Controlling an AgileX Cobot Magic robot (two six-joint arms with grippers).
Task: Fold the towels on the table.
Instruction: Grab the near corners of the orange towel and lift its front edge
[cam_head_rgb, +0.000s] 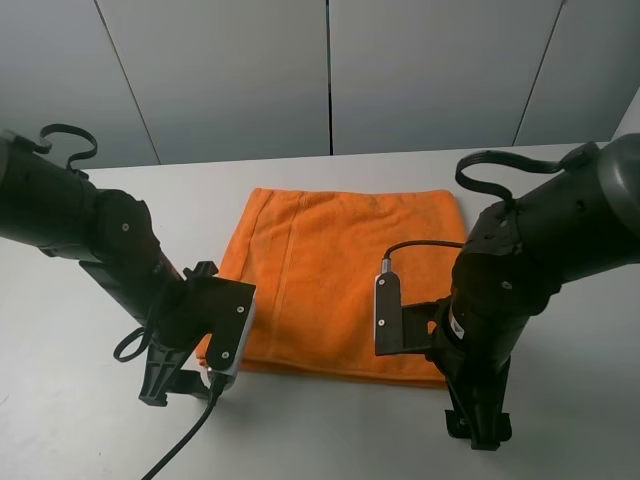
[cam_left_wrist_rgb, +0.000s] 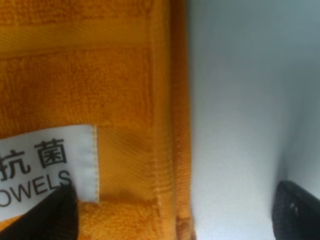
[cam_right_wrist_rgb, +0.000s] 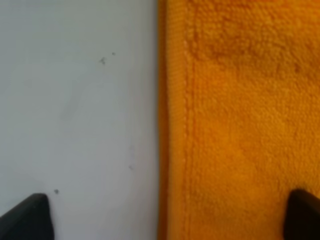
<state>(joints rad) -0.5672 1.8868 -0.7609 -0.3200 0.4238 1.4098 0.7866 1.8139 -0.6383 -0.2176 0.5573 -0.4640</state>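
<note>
Now, towel (cam_head_rgb: 330, 270): I log one orange cloth spread flat on the white table (cam_head_rgb: 560, 410), about midway across it, with its long edges running left to right.
Left gripper (cam_left_wrist_rgb: 170, 215): my jaws here are spread wide and hold nothing. It sits at the towel's near-left corner. One fingertip (cam_left_wrist_rgb: 50, 220) is over the cloth at the white label (cam_left_wrist_rgb: 45, 167) and the other is over bare tabletop, so the cloth's edge by that corner runs between them. I cannot tell whether either tip touches down.
Right gripper (cam_right_wrist_rgb: 164, 217): the jaws are just as wide and hold nothing. It sits at the near-right corner, one fingertip over the cloth and the other over the table, with the edge between them. I cannot tell about contact here either.
Edges: the stitched hem (cam_right_wrist_rgb: 186, 150) runs straight and unrumpled along the border in my right wrist view. The label carries dark print, partly covered by the left fingertip.
Open room: I see bare tabletop to the left, right and near side of the cloth. A narrower strip lies on the far side before the grey wall panels (cam_head_rgb: 400, 70).
Obstructions: both arms stand over the near corners. A black cable (cam_head_rgb: 180, 445) trails from my left wrist across the near-left tabletop.
</note>
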